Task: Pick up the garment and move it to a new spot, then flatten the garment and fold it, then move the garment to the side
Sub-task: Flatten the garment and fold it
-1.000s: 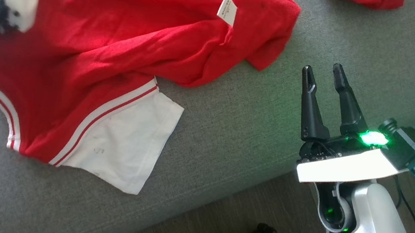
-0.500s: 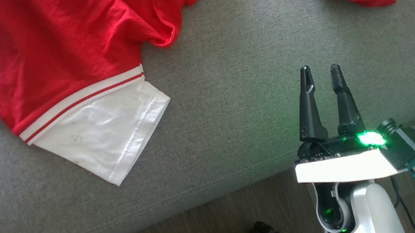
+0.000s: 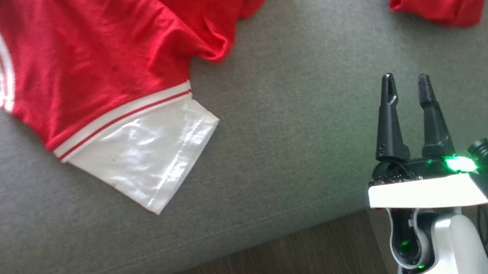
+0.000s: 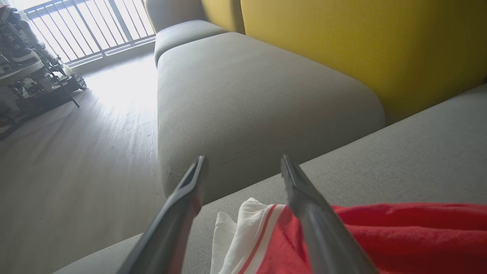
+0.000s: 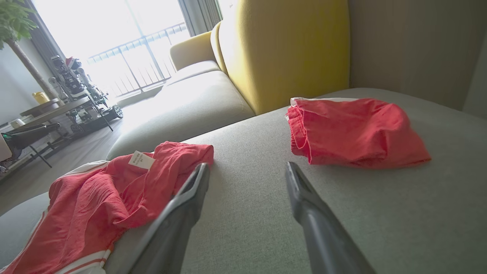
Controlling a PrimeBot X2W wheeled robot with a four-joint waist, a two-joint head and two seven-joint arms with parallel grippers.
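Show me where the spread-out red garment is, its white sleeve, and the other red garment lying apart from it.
spread-out red garment [image 3: 93,53], head view, middle of its red body
white sleeve [image 3: 145,161], head view, centre of the white panel
other red garment [image 5: 354,131], right wrist view, middle of its top layer

The left claw [image 4: 242,158], shut a second ago, now stands parted; the red fabric garment with white striped trim [image 3: 94,49] lies released beneath it.

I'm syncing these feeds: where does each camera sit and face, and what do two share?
Head: from the robot's head, down on red garment, grey seat; right claw lower right.
Left wrist: along open left claw, over red garment's edge, toward another seat.
Right wrist: along right claw, across grey seat.
Shared: head, right wrist both show second red garment.
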